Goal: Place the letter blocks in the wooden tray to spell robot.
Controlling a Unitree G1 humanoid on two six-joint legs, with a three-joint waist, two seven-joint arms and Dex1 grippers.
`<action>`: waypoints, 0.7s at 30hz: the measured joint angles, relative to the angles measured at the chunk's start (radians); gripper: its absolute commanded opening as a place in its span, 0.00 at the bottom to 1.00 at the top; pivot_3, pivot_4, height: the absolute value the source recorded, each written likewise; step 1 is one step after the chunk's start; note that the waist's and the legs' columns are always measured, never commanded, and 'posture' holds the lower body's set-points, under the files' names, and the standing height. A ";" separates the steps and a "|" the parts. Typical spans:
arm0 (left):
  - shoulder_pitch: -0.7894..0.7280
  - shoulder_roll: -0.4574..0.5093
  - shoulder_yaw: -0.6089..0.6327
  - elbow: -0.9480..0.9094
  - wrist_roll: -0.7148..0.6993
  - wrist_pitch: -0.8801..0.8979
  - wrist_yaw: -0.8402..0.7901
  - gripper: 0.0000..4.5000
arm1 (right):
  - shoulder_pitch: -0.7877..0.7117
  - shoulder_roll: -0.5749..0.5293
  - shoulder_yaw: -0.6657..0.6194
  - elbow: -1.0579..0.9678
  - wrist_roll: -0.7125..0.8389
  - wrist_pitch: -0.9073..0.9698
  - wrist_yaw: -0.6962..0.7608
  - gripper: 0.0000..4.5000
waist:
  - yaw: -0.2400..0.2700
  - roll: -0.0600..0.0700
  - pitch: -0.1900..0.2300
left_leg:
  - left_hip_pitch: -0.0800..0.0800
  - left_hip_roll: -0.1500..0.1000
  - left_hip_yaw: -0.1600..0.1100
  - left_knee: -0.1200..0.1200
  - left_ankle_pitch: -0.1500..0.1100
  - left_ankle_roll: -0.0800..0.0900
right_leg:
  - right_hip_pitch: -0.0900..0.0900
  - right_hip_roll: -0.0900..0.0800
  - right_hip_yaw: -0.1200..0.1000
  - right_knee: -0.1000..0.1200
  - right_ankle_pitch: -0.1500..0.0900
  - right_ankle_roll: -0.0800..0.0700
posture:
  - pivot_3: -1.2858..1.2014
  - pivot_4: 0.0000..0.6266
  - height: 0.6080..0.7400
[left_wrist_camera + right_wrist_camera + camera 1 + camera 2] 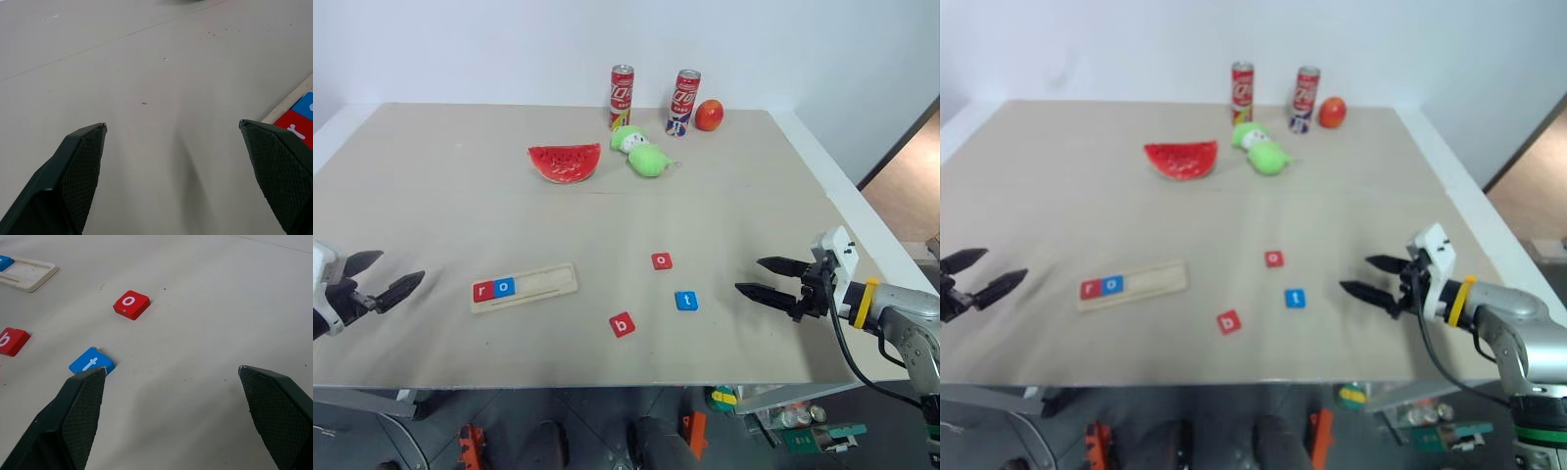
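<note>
Right gripper (763, 275) jaws wide apart, empty; left gripper (378, 274) likewise. Long pale wooden tray (553, 283) holds red r tile (482, 290), blue o tile (504, 287). Right of tray: red b tile (623, 324), red o tile (662, 260), blue t tile (686, 301) nearest right gripper. Risk: grabbing t first breaks order; flat tiles may slip.

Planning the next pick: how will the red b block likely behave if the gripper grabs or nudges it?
The red b block looks rigid and thin, lying flat on the table, so it probably slides rather than rolls or tips. Being small, it is likely light. Its low edges may give the open right gripper little to pinch.
</note>
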 measured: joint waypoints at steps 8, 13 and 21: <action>-0.075 0.003 -0.051 0.065 0.030 -0.067 -0.075 1.00 | -0.067 0.003 0.038 0.057 -0.005 0.005 0.028 0.99 | 0.001 0.001 0.001 | 0.000 -0.001 0.001 0.002 0.001 0.001 | 0.001 0.000 0.001 0.000 0.003 0.001 | 0.52 0.24 1.00; -0.087 0.003 -0.067 0.083 0.038 -0.085 -0.115 1.00 | -0.093 0.020 0.057 0.080 -0.038 -0.044 0.045 0.99 | 0.001 0.001 0.001 | 0.000 -0.001 0.001 0.002 0.001 0.001 | 0.000 0.000 0.000 0.000 0.002 0.001 | 0.52 0.24 1.00; -0.321 0.023 -0.414 -0.027 0.110 -0.099 -0.338 1.00 | -0.231 0.182 0.288 0.055 -0.152 -0.418 0.224 0.99 | 0.001 0.001 0.001 | 0.000 -0.001 0.000 0.003 0.001 0.000 | 0.001 0.002 0.001 0.001 0.004 0.002 | 0.52 0.24 1.00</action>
